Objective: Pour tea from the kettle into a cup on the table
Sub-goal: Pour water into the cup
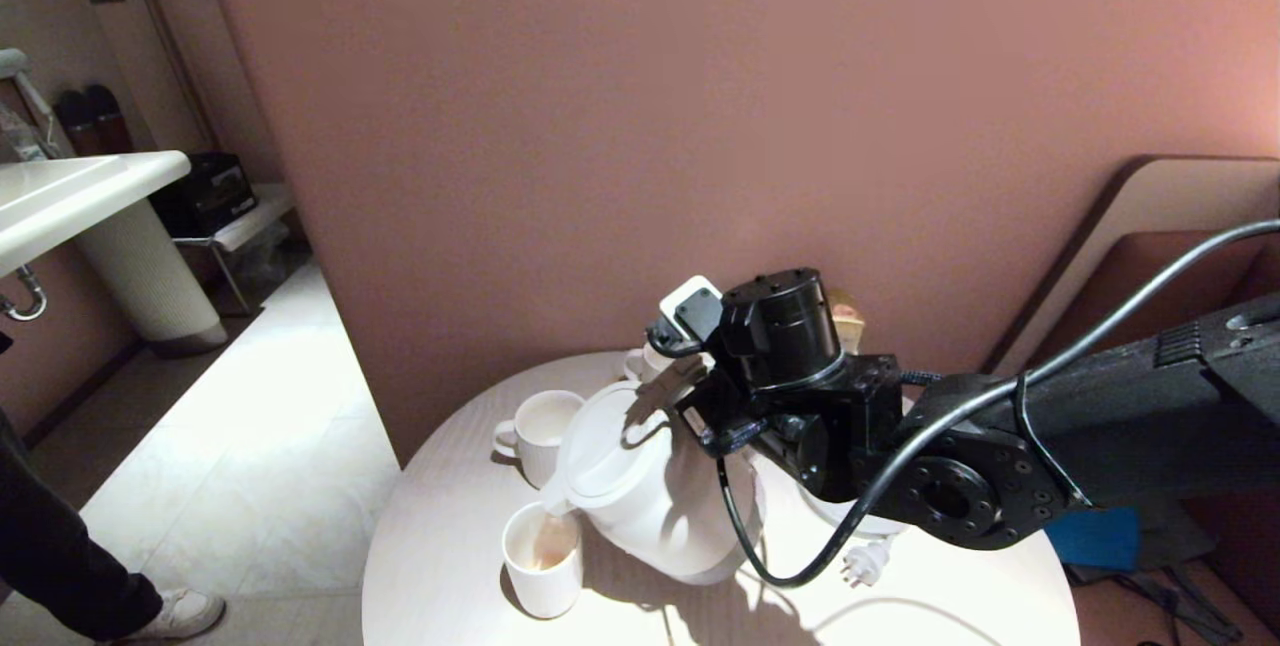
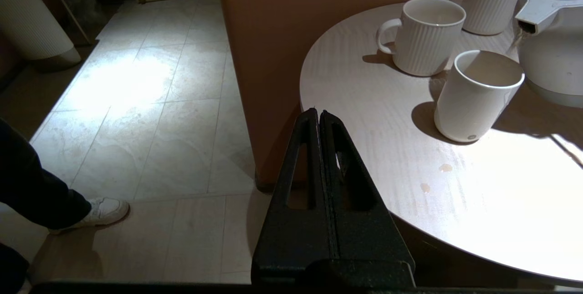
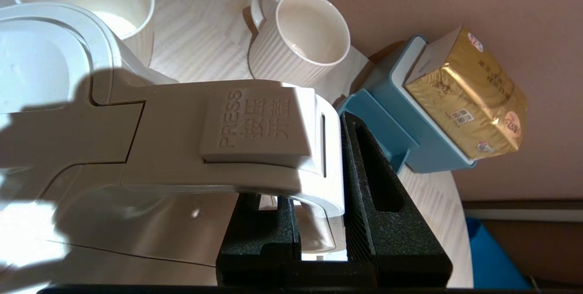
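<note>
Left side first: my left gripper (image 2: 319, 119) hangs off the table's edge over the floor, fingers pressed flat together and holding nothing. It is parked and has no part in this step. A person's leg and white shoe (image 1: 180, 614) stand on the floor tiles further left.

Moving right, the table (image 1: 450, 566) carries the plain handleless cup (image 1: 543, 559) at the front, directly under the kettle's spout. A thin reddish-brown stream of tea (image 1: 545, 531) runs from the spout into it, and a shallow pool shows at the bottom. Behind it stands a ribbed mug (image 1: 540, 436), with a second ribbed mug (image 3: 300, 39) beyond; neither is receiving anything. Two small droplets (image 2: 435, 178) lie on the tabletop in front of the cup.

The kettle (image 1: 650, 486) is tipped forward toward the cup, lid shut, its base lifted at the rear.

Right side: my right gripper (image 3: 319, 225) has its fingers narrowed around the kettle's loop handle, one inside the loop and one outside. The arm reaches in from the right, wrist rolled to hold the tilt.

Judgement: pouring is under way and the cup is far from full. The next move calls for holding the spout over the cup's mouth, then levelling the kettle gently before it brims.
</note>
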Available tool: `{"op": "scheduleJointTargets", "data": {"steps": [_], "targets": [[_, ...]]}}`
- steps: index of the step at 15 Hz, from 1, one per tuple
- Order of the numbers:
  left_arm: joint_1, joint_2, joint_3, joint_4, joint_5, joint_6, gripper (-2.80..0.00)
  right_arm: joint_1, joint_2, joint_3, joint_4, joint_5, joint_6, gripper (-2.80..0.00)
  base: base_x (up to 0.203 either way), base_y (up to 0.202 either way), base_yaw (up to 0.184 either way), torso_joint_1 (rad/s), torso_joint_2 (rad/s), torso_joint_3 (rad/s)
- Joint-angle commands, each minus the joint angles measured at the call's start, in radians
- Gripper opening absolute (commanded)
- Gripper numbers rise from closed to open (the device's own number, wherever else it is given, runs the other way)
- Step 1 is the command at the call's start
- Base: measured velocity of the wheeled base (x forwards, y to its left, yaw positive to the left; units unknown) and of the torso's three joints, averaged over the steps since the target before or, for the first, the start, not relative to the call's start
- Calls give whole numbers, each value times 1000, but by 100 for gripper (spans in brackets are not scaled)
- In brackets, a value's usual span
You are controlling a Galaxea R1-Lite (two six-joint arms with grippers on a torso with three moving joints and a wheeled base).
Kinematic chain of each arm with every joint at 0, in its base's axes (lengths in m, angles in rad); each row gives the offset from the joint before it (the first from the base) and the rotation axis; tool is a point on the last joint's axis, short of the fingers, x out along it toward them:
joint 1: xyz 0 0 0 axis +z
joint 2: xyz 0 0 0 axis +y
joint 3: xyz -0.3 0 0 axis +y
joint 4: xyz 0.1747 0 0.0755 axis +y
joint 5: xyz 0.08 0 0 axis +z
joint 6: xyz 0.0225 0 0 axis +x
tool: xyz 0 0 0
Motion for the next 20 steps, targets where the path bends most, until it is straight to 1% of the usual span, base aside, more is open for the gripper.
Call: {"op": "scheduleJointTargets", "data": {"steps": [1, 5, 15, 20], "targets": [[0, 2, 0, 1, -1, 0, -280, 2, 6, -9, -1, -3, -4, -280, 0, 0, 0, 0, 0, 0], [0, 2, 0, 1, 0, 0, -280, 13, 0, -29, 44, -3, -25, -280, 0, 0, 0, 0, 0, 0], [0, 2, 0, 1, -1, 0, -280, 14, 14, -50, 50, -3, -47, -280, 0, 0, 0, 0, 0, 0], [0, 2, 0, 1, -1, 0, -280, 14, 14, -62, 83, -2, -67, -280, 0, 0, 0, 0, 0, 0]]}}
